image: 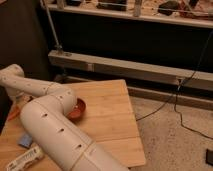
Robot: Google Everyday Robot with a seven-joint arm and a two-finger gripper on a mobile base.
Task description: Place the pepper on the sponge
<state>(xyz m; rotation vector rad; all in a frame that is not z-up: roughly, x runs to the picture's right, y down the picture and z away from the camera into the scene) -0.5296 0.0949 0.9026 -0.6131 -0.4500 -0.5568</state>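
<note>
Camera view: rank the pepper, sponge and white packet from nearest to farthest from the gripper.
The gripper is at the table's far-left edge.
1. pepper, just below it.
2. sponge, farther forward.
3. white packet, front-left corner.

Matt wooden table (107, 117); gripper out of sight

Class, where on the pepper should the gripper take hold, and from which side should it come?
Probably grip the pepper across its thin middle, from above: it lies flat on the table, long and narrow. Most of it shows, a long orange shape left of the arm. The gripper sits at the arm's far-left end, by it.
</note>
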